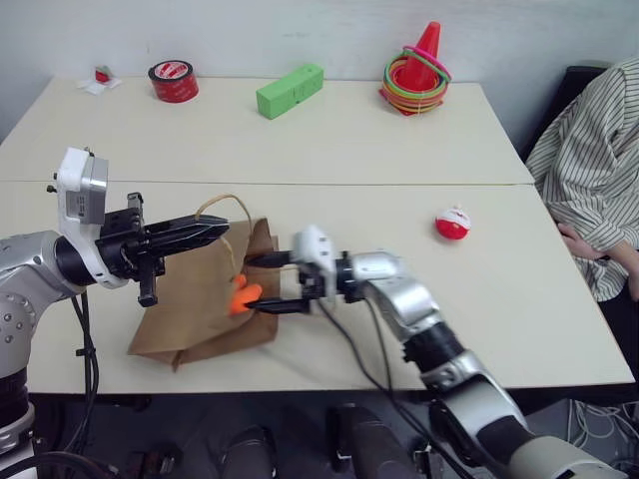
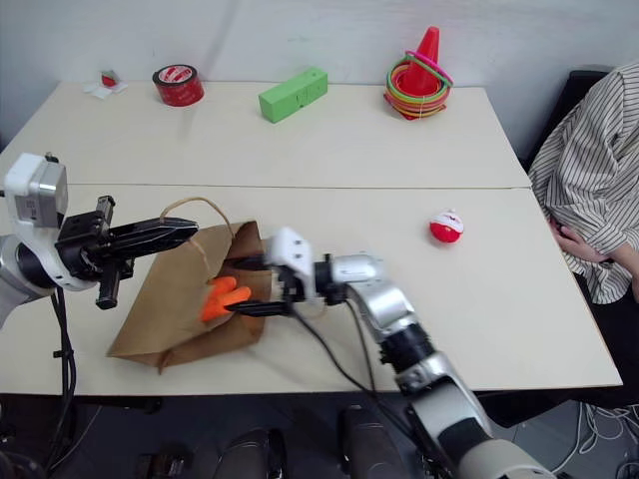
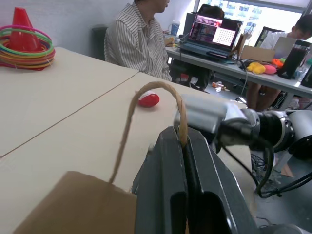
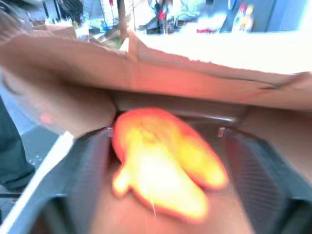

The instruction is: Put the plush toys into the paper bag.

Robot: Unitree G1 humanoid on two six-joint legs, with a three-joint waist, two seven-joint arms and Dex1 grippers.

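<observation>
Orange plush toy (image 2: 222, 296) sits at the paper bag (image 2: 170, 309) mouth between the spread fingers of the right claw (image 2: 240, 287); it could tumble back onto the desk (image 2: 329, 140). Left claw (image 2: 180, 232), clamped on the cord handle (image 3: 146, 107), risks tearing it. Red toy (image 2: 446, 227) waits well apart.

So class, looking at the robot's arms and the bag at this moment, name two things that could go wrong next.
1. The orange toy sits at the bag's mouth between the right gripper's spread fingers; it may slide back out.
2. The left gripper holds the bag by one thin cord handle; if that slips, the mouth may sag shut before the red toy arrives.
</observation>
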